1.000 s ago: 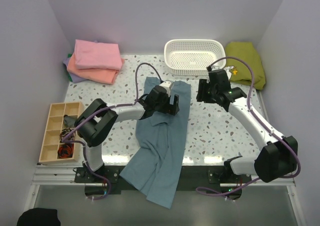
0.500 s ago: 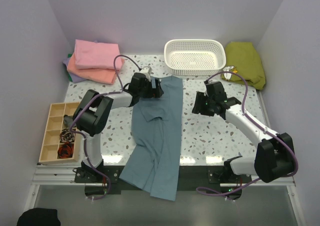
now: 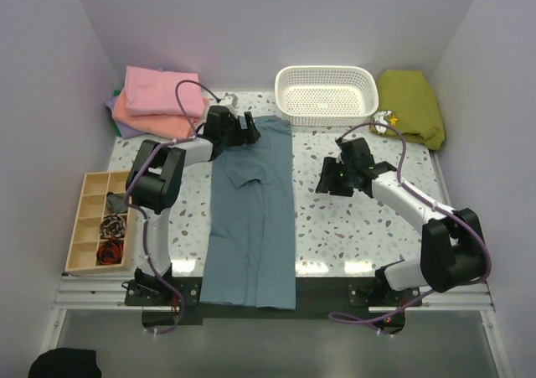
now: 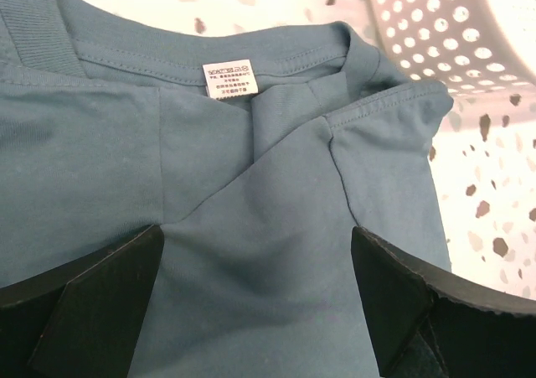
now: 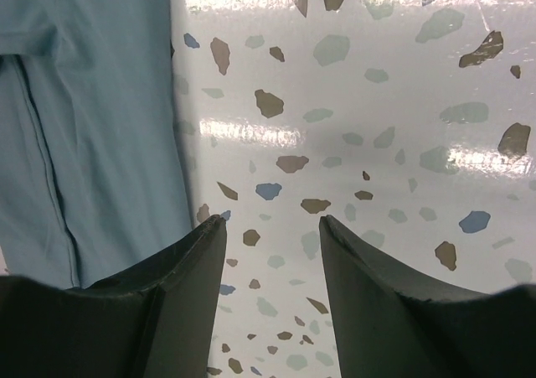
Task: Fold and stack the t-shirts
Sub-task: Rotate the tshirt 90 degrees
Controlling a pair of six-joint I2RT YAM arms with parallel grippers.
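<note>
Shirt axis: I read the blue-grey t-shirt lying far-to-near, collar far.
Left gripper: over collar, fingers spread, empty.
Right gripper: beside its right edge, fingers parted, empty.

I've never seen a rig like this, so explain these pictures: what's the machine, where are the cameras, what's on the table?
Two robot arms are bolted to a speckled table. One picture looks down from above; the other two come from cameras on each wrist. A blue-grey t-shirt lies stretched out, with folded shirts, a white basket, an olive cloth and a wooden tray around it. The left gripper hovers open over the collar; the right gripper is open over bare table; neither holds anything.
</note>
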